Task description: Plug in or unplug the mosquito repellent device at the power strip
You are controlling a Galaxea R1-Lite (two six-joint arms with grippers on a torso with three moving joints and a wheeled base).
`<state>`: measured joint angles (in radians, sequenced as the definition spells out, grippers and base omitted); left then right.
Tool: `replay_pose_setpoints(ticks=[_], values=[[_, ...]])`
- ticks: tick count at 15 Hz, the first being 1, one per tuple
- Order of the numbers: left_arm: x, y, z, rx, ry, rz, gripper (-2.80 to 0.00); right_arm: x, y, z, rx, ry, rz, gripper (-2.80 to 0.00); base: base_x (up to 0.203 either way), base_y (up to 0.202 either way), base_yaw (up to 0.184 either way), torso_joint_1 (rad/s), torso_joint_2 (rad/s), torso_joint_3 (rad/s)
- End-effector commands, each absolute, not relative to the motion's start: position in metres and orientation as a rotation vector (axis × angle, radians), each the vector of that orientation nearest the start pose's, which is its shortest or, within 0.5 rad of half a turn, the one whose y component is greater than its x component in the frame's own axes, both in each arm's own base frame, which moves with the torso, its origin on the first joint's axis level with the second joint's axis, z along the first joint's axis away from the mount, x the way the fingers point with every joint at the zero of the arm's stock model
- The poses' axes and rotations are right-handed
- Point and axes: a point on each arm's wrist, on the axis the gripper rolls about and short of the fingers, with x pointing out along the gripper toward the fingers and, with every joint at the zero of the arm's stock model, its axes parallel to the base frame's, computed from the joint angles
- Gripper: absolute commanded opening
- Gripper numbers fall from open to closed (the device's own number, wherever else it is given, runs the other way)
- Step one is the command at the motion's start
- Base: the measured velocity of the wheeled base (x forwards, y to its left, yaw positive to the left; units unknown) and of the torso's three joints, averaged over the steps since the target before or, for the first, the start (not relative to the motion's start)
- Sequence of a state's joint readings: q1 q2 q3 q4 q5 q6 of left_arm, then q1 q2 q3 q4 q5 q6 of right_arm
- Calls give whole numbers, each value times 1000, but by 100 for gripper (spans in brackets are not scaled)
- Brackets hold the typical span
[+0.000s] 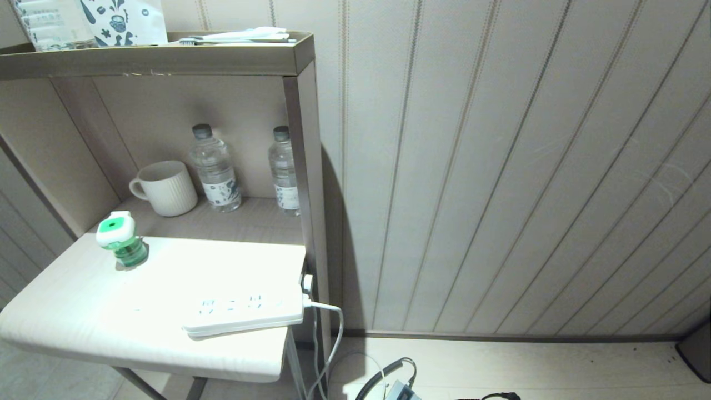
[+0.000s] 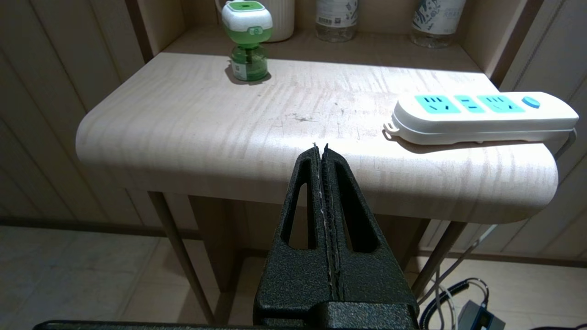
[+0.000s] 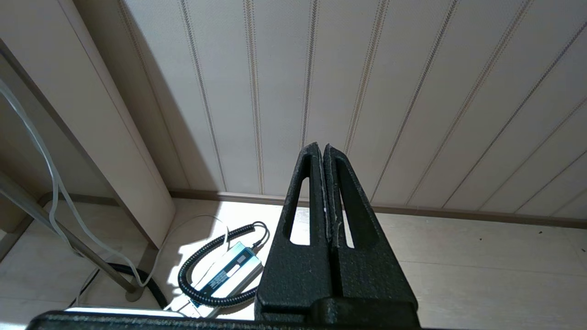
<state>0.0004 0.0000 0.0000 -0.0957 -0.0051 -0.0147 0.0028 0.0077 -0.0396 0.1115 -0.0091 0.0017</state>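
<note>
**Unplugged repellent unit and power strip on bedside surface**

Item one: the small white-and-green mosquito repellent device [image 1: 121,238], with its translucent green liquid bottle beneath, is standing upright on the pale wood-grain surface [image 1: 83,311], well apart from the long flat white power strip [image 1: 244,312]. The strip is lying at the surface's front corner, its sockets sitting unoccupied and its white cord [image 1: 328,333] hanging off the end nearest the striped wall. Behind the repellent device, a ribbed cream mug [image 1: 165,188] and two clear water bottles [image 1: 215,169] are standing in the shelf recess.

Item two: the left tool [image 2: 321,147] is hanging in front of the surface edge, clenched on nothing. The right tool [image 3: 319,147] is pointing at the wall, likewise clenched and carrying nothing.
</note>
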Motion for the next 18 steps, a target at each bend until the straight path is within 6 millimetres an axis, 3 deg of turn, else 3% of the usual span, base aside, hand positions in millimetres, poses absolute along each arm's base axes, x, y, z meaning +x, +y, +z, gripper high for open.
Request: replay_pose_setpoints(ticks=[1,18], values=[[-23,0,85,-15,-95,-7,-280,-25,0,75,1,83,-6,-280,0,0,0,0,0,0],[-23,0,85,-15,-95,-5,-280,-25,0,75,3,85,-6,-280,0,0,0,0,0,0]])
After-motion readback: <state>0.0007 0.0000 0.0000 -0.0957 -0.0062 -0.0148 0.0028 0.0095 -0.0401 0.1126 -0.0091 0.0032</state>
